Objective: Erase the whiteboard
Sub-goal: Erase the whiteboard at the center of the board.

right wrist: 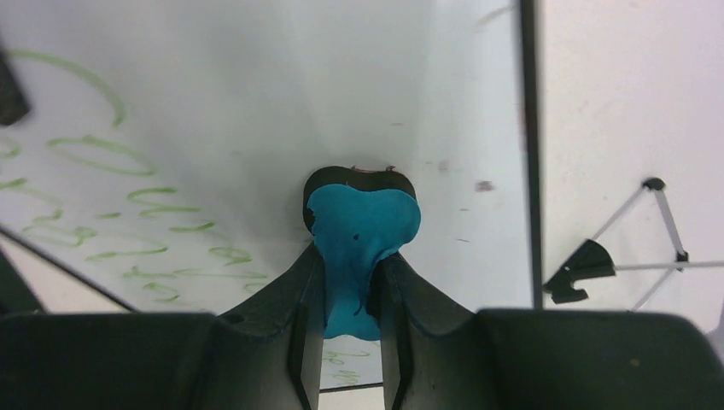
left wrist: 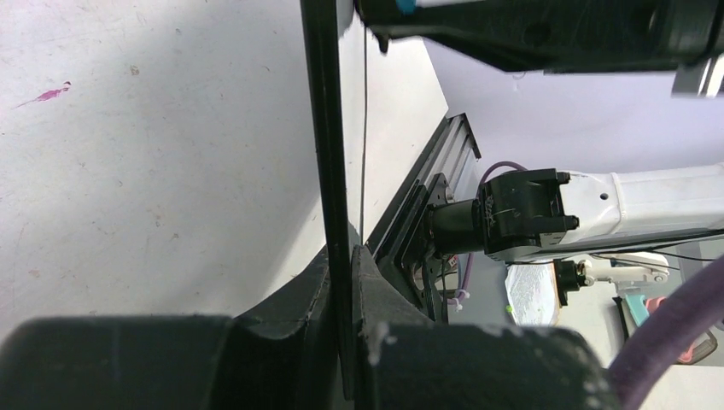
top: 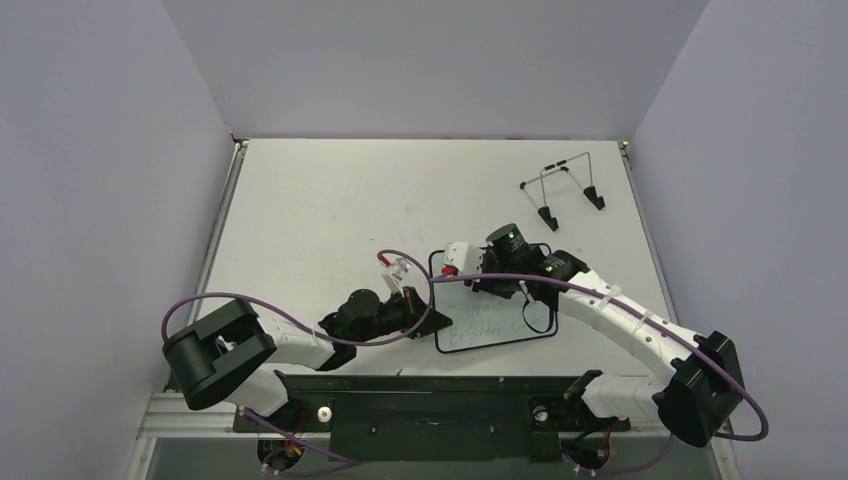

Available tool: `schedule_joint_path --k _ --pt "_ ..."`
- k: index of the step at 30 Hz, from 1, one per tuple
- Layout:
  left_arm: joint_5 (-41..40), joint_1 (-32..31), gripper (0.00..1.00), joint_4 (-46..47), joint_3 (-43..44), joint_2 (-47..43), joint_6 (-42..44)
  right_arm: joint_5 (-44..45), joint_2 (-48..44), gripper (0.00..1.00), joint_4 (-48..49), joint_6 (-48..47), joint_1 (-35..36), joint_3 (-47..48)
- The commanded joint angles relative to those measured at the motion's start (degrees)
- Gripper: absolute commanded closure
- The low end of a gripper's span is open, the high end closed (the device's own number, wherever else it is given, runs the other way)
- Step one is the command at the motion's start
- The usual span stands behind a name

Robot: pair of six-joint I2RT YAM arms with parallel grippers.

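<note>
The whiteboard (top: 495, 320) is held up off the table between the arms, black-rimmed, with green handwriting. My left gripper (top: 428, 320) is shut on its left edge. In the left wrist view the board's black rim (left wrist: 324, 128) runs edge-on between my closed jaws (left wrist: 343, 265). My right gripper (top: 468, 272) is over the board's upper left part, shut on the blue eraser (right wrist: 360, 226). In the right wrist view the gripper (right wrist: 352, 258) presses the eraser's dark pad against the whiteboard (right wrist: 256, 94). Green writing (right wrist: 128, 205) is left of the eraser; the surface right of it is wiped white.
A thin wire stand with black feet (top: 563, 190) sits at the back right of the table and also shows in the right wrist view (right wrist: 632, 252). A small pink mark (left wrist: 47, 94) is on the table. Grey walls enclose the table on three sides.
</note>
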Motion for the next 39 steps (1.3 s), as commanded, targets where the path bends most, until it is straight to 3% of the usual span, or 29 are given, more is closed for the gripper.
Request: schedule_joint_path --k 1,5,10,18,23,26,32,39 --pt "2.14 -0.7 1.0 6.21 1.63 -1.43 3.41 -9.57 -3.11 1.0 -7.56 -9.54 1.02 -1.8" --pt "2.12 -0.72 1.0 6.23 1.75 -1.34 3.32 -9.3 -3.59 1.0 -7.67 -8.95 1.06 -2.22" --pt "2.04 -0.69 1.0 6.17 1.88 -1.29 3.3 4.5 -3.65 1.0 3.37 1.0 -1.61 -3.03" --pt "2.25 -0.69 1.0 5.97 2.32 -0.88 3.3 6.67 -1.99 1.0 2.89 1.45 -2.26 -2.53" --pt "2.28 -0.69 1.0 5.72 2.7 -0.8 3.46 -6.91 -1.66 1.0 -7.51 -7.17 0.1 -0.98" --pt "2.4 -0.73 1.0 5.71 2.84 -0.66 3.52 -9.76 -1.94 1.0 -10.23 -11.42 2.12 -1.18" --pt "2.4 -0.7 1.0 5.78 2.93 -0.59 3.47 5.44 -2.52 1.0 0.78 -1.05 -1.02 -2.54" --pt "2.44 -0.71 1.0 6.0 2.75 -0.55 3.47 4.15 -2.92 1.0 0.48 -1.58 -3.42 -2.7"
